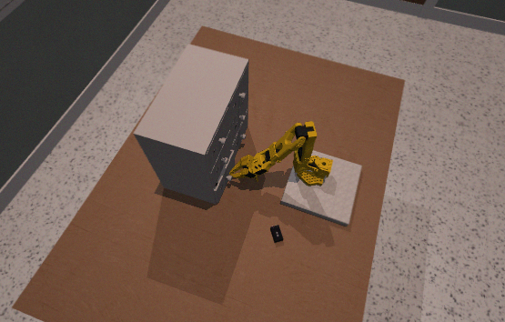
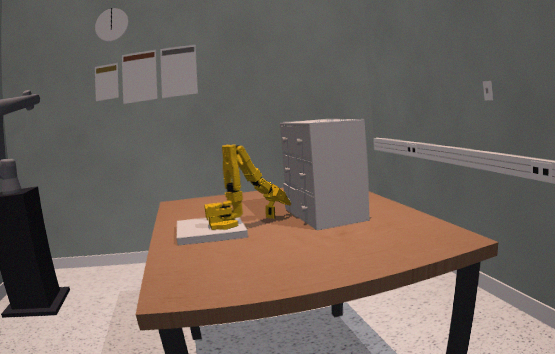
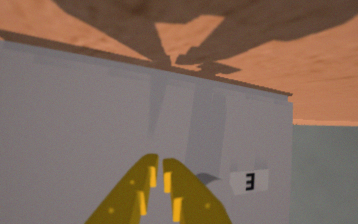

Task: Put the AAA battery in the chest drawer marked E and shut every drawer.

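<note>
Top view: gripper (image 1: 232,175) closed on nothing at the chest (image 1: 194,105) front, low; battery (image 1: 277,234) lies on the table (image 1: 103,255) out to the side of the arm. Exterior view: arm folded forward, reaching down. Wrist view: E label (image 3: 249,181) just right of the jaws; pushing here risks shifting the chest

Matt grey chest (image 1: 194,100) on a smooth wood-grain table (image 1: 312,105); the floor (image 1: 458,182) is speckled stone.
</note>
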You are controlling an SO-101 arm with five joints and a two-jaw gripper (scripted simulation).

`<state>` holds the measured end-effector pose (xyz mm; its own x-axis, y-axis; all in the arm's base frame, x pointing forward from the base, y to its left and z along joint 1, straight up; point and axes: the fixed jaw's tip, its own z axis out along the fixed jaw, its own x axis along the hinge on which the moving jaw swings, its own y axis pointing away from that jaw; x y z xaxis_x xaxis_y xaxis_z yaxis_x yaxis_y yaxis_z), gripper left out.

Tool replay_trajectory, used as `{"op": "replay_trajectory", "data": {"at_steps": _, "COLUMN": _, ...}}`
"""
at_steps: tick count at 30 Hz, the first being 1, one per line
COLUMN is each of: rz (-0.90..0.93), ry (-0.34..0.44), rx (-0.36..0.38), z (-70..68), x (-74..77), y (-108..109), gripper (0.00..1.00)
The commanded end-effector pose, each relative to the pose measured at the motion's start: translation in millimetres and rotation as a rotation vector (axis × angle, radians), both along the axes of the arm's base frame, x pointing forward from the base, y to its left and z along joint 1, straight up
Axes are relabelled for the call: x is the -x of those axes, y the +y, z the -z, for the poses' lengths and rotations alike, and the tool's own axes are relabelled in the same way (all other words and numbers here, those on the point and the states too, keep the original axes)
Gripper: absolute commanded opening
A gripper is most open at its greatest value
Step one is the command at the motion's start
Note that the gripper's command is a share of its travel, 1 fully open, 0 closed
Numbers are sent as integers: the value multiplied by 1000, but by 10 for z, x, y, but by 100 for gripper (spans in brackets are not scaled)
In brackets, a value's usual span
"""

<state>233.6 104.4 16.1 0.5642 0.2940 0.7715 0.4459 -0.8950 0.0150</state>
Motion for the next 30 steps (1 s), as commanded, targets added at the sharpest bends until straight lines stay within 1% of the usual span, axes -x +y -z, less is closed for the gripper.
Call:
{"op": "replay_trajectory", "data": {"at_steps": 1, "rz": -2, "ry": -3, "rx": -10, "z": -14, "x": -7, "y": 21, "gripper": 0}}
{"op": "replay_trajectory", "data": {"at_steps": 12, "rz": -3, "ry": -2, "rx": -6, "z": -12, "x": 3, "y": 12, "gripper": 0}}
{"op": "replay_trajectory", "data": {"at_steps": 27, "rz": -3, "ry": -2, "rx": -6, "z": -12, "x": 3, "y": 12, "gripper": 12}}
{"op": "replay_trajectory", "data": {"at_steps": 30, "rz": -3, "ry": -2, "rx": -6, "z": -12, "x": 3, "y": 12, "gripper": 13}}
